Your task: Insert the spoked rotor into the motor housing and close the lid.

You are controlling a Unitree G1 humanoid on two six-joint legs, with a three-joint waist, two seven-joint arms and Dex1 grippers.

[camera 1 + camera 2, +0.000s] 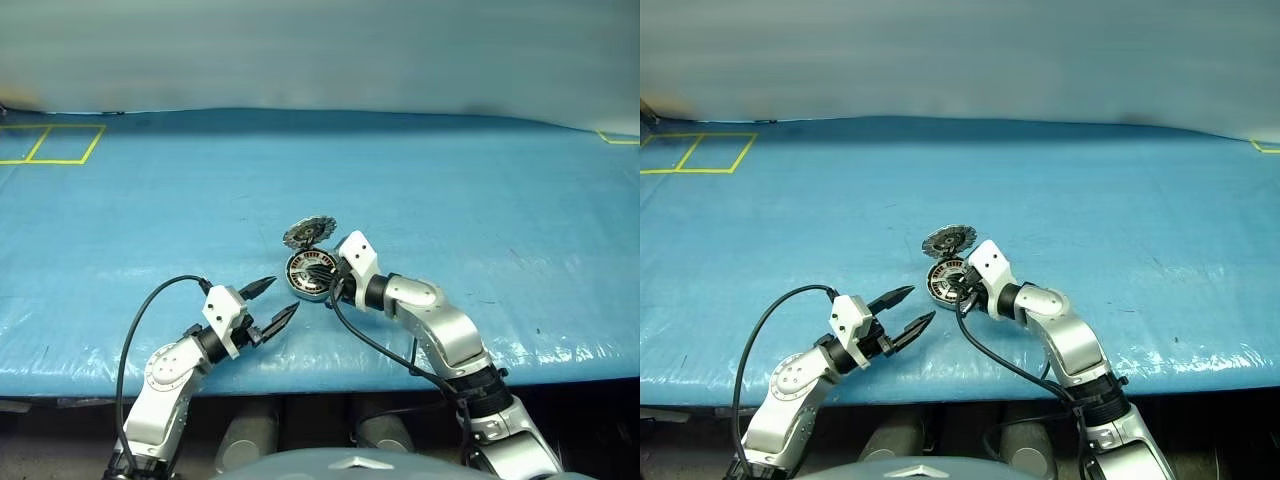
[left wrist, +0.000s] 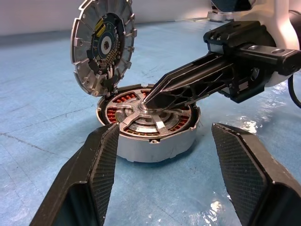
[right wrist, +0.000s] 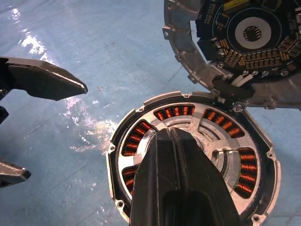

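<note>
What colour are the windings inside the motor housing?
Copper-orange windings, clearest in the right wrist view.

Two silver-grey jointed metal arms with white wrist housings; left gripper [image 1: 273, 303] and right gripper [image 2: 146, 100] each bearing two black tapered textured fingers; black looped cables.

Pretty sure I'm driving this thing in a robotics lab or test bay, not anyone's home. I've got a big flat work surface wrapped in a shiny blue plastic sheet [image 1: 450, 200], with yellow tape boxes [image 1: 55, 143] marked out at the far left corner and another bit of tape [image 1: 620, 138] far right. Behind it, just a plain pale wall [image 1: 320, 50].
</note>
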